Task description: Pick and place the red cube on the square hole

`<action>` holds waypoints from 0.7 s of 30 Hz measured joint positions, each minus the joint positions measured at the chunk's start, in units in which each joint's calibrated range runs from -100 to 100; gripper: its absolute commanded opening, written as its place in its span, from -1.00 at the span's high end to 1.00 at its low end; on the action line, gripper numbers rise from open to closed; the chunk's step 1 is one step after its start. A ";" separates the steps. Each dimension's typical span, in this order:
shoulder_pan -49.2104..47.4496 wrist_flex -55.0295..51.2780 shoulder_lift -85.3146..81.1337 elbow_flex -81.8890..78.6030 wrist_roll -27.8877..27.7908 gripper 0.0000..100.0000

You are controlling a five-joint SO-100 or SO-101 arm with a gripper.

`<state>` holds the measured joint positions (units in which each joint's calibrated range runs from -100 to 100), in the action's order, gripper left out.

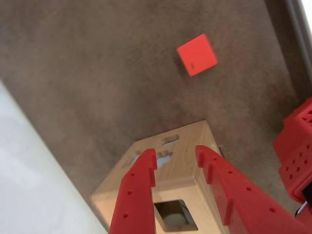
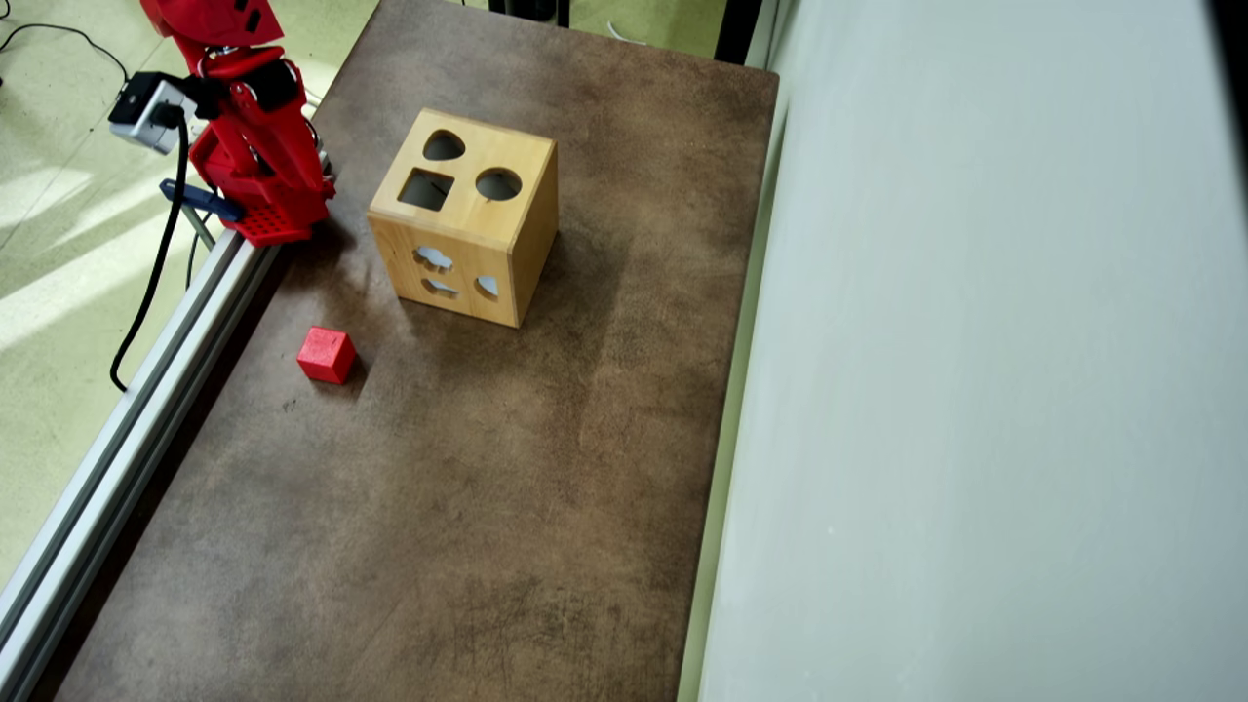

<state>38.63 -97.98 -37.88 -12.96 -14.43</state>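
The red cube (image 1: 197, 54) lies on the brown mat, beyond the box in the wrist view; in the overhead view the cube (image 2: 326, 354) sits near the mat's left edge, below and left of the box. The wooden shape-sorter box (image 1: 181, 169) (image 2: 466, 216) stands upright with a square hole (image 1: 175, 214) (image 2: 426, 188) on its top face, beside a round and a rounded hole. My red gripper (image 1: 175, 152) is open and empty, its fingers spread in front of the box, apart from the cube. In the overhead view the fingers are hidden by the folded arm (image 2: 258, 146).
An aluminium rail (image 2: 146, 390) runs along the mat's left edge. A white panel (image 2: 975, 390) (image 1: 29, 185) borders the mat on the other side. The arm's red base (image 2: 268, 219) (image 1: 295, 156) stands at the rail near the box. A black cable (image 2: 146, 283) hangs off the left.
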 measured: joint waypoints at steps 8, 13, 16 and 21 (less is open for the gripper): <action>1.94 0.00 5.59 -0.09 -2.34 0.74; 1.80 0.00 5.59 -0.09 -2.34 0.73; 1.72 0.00 5.59 -0.27 -2.34 0.73; 1.72 0.00 5.59 -0.27 -2.34 0.74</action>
<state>40.35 -97.98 -32.29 -13.23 -16.78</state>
